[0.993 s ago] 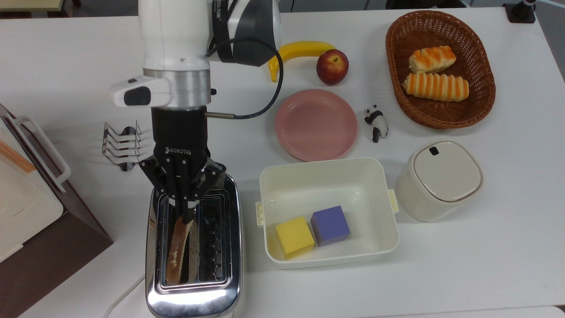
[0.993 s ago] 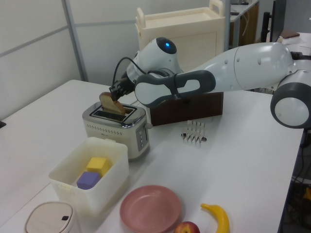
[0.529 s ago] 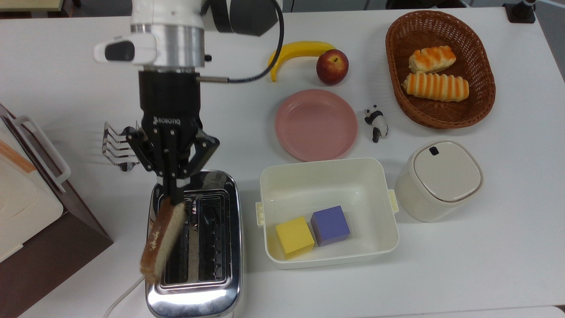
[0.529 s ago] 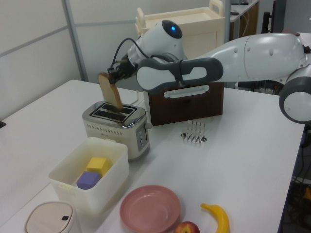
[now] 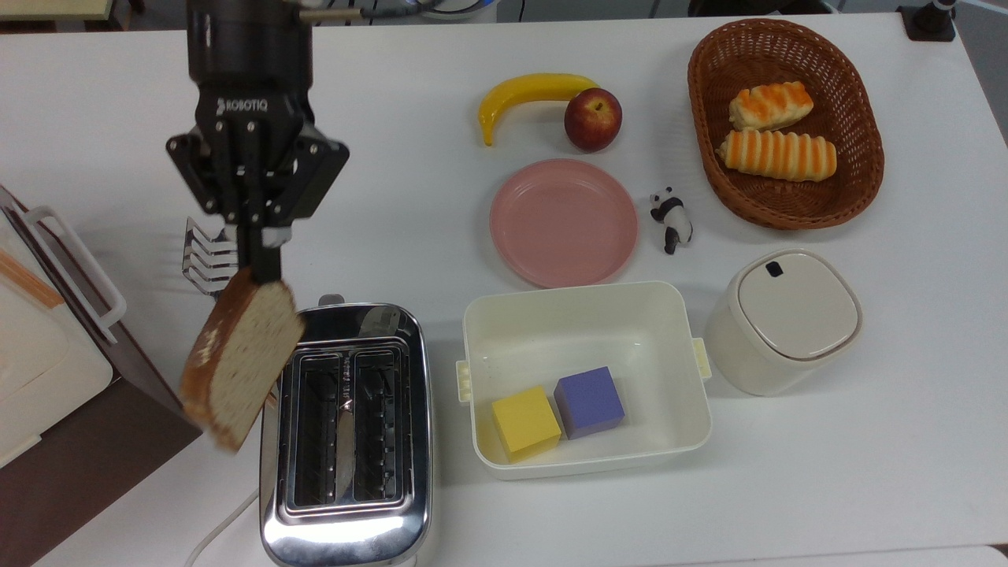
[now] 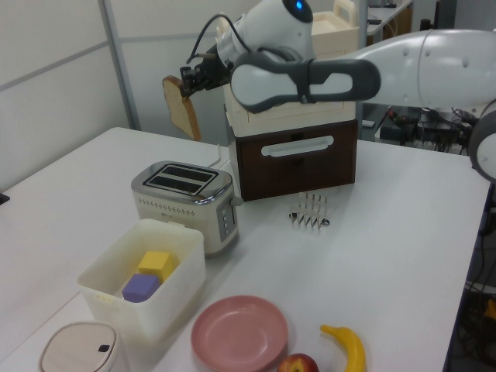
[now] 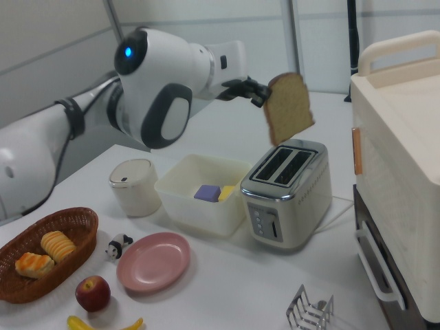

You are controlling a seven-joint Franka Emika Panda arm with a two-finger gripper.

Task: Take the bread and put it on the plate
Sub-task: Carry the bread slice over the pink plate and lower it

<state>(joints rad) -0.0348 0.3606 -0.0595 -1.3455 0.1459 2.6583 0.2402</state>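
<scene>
Top view: claw (image 5: 260, 244) clamping bread (image 5: 240, 356) above toaster (image 5: 346, 441).

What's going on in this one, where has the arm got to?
The arm's gripper has its jaws shut on the top edge of the bread, which hangs in the air above the toaster, clear of its empty slots. The pink plate sits bare on the table between the apple and the white tub. Nothing has been placed on it yet, so the carry across to the plate remains to be done.
</scene>
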